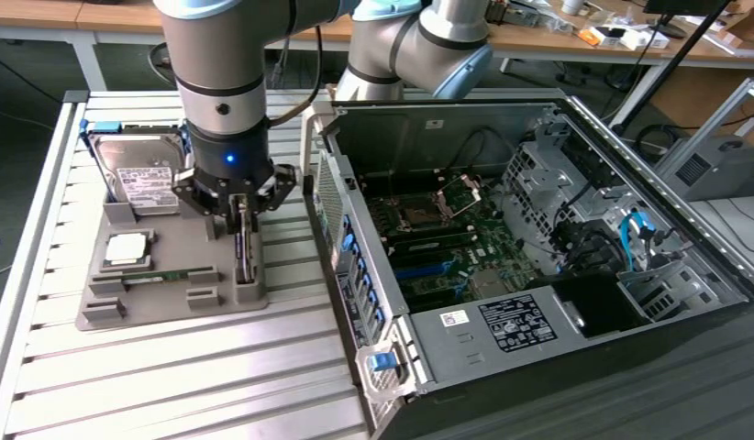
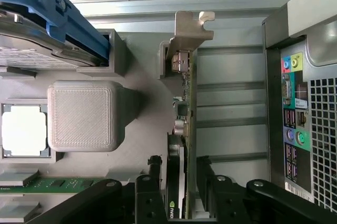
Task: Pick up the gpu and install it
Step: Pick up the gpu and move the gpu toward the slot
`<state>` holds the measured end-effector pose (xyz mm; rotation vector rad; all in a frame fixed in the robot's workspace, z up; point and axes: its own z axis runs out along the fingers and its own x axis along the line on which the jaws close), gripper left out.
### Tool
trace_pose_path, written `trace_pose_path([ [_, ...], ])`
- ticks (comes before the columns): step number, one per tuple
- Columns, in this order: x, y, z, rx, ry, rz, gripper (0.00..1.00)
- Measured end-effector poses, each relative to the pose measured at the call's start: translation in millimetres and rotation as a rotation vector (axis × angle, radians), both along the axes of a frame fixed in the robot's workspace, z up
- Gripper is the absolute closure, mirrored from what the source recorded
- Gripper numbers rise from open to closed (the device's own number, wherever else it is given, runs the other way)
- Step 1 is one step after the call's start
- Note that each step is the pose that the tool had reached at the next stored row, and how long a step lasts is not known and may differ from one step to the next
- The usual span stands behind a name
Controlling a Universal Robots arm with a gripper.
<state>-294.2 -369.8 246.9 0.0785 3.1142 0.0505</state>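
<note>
Grey holder [image 1: 157, 307] on the desk [image 1: 169, 385] carries the gpu [image 1: 241, 252] upright on edge. Jaws straddle it, apart, slim gaps either side, nothing clamped. Recommend closing squarely on the board, clear of the bracket [image 2: 192, 29]. Open case [image 1: 500, 128] at the exterior view's right.

One gpu [image 2: 189, 124], one hard drive [image 1: 142, 179], one memory stick [image 1: 169, 275], one computer case [image 1: 450, 137].

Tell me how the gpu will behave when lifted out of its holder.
Probably stiff: the gpu is a flat board with a metal bracket. Standing on edge in the holder, it may tip once freed. Exposed components look fragile.
</note>
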Motion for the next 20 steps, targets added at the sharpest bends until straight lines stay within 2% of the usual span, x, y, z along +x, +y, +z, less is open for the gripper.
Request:
trace_pose_path([
  [3, 0.0, 0.0, 0.1, -0.0001, 0.0001, 0.000, 0.72],
  [4, 0.0, 0.0, 0.0, -0.0001, 0.0000, 0.000, 0.73],
  [20, 0.0, 0.0, 0.0, -0.0001, 0.0000, 0.000, 0.73],
])
